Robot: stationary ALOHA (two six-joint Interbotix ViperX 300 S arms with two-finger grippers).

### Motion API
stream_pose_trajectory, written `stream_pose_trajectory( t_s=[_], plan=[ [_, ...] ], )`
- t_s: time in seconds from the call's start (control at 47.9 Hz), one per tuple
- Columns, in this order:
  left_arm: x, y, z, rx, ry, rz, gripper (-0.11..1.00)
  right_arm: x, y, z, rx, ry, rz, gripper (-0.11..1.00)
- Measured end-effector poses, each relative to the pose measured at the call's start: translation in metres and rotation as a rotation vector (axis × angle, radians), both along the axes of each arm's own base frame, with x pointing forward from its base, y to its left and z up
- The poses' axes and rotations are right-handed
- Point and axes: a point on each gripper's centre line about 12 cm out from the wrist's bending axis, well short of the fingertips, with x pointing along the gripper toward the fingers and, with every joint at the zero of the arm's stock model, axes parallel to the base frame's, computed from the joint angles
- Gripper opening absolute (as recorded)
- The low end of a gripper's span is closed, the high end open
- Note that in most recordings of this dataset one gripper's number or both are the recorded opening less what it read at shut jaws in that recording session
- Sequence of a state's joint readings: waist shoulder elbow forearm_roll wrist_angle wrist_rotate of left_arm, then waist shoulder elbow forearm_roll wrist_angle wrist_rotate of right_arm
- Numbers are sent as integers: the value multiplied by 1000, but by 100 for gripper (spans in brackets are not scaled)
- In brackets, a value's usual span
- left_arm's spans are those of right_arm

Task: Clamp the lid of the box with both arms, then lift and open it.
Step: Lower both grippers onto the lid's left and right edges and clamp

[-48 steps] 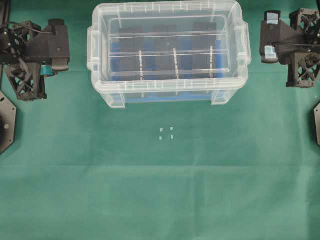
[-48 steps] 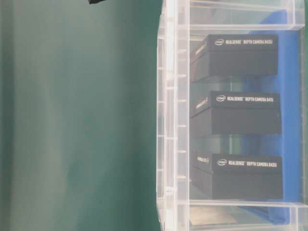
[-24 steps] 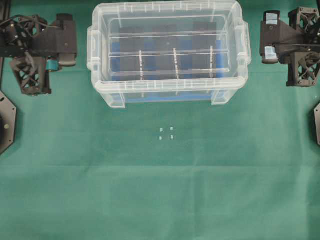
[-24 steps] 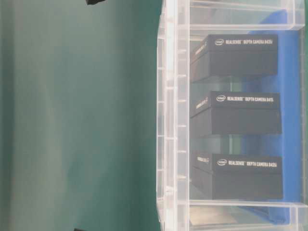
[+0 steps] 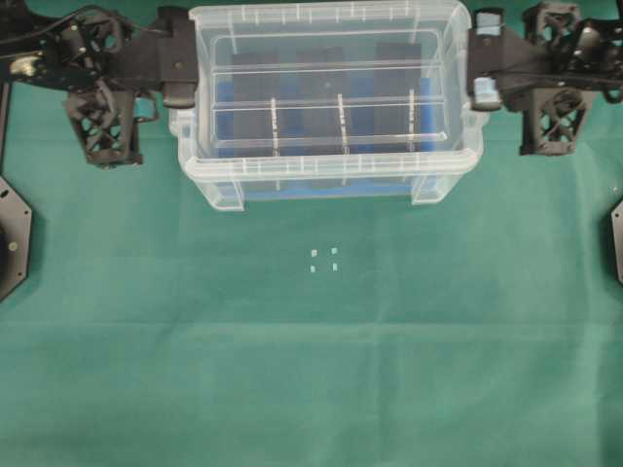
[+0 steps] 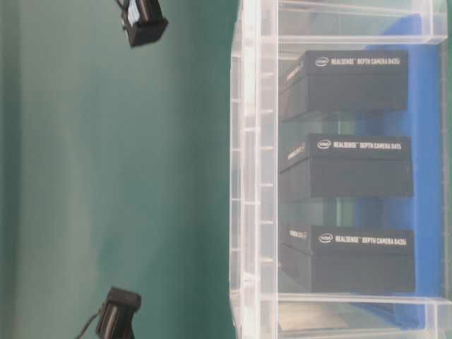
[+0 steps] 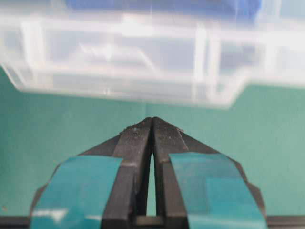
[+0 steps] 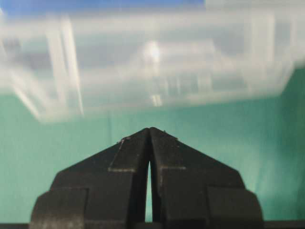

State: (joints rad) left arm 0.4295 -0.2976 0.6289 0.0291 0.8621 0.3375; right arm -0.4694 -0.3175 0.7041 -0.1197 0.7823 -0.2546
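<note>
The box (image 5: 328,107) sits at the top middle of the overhead frame on the green cloth (image 5: 311,370), and the lid (image 5: 326,92) is on top of it, ribs running left to right. Through the clear plastic you can see a blue liner (image 6: 424,176) and three black Intel RealSense camera packs (image 6: 346,166), stacked down the right half of the table-level shot. The left gripper (image 5: 180,83) is up at the upper left, tip right against the box's left end around the handle, though I can't tell if it's actually touching. Its wrist view shows the teal-taped fingers (image 7: 138,143) pinched together at the tips with nothing between them, the blurry box edge just ahead. The right gripper (image 5: 484,86) mirrors that at the upper right, just beside the right end of the box, and its wrist cam shows the plain black fingers (image 8: 136,145) also closed tip to tip on nothing. Four tiny white marks (image 5: 323,259) sit on the cloth below the box, around the middle of the overhead frame
</note>
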Motion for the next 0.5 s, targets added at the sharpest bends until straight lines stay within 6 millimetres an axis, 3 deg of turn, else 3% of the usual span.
stream_pose_trajectory(
  t_s=[0.167,0.501],
  plan=[
    [12,6,-2,3,8,-8,1,13,-2,-1,-6,-7,21,0],
    [16,8,-4,12,23,-43,1,17,-1,-5,-3,0,30,0]
  ],
)
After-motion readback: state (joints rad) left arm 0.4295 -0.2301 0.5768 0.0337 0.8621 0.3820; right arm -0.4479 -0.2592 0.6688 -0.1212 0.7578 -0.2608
